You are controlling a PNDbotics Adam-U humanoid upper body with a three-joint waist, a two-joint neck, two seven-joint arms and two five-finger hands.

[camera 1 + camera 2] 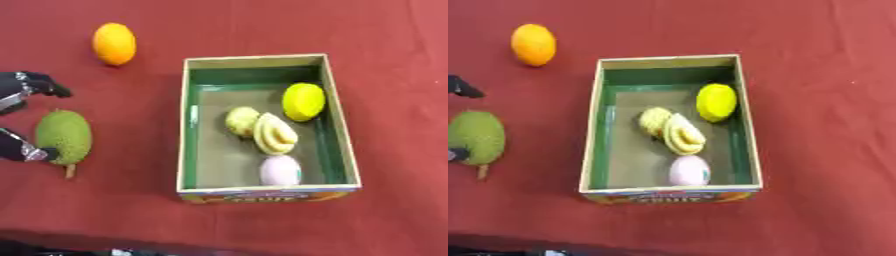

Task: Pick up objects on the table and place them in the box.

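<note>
Green bumpy fruit (64, 136) lies near the table's (394, 60) left edge, well apart from the box (185, 125). It is bracketed by the left hand (26, 90), fingers spread, thumb touching it low. It looks bulky and rough-skinned; the middle is best grasped.

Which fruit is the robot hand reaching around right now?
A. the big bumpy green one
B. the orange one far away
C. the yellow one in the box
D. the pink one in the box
A. The left robot hand has its fingers on either side of the bumpy green fruit, which lies on the table left of the box.
</note>
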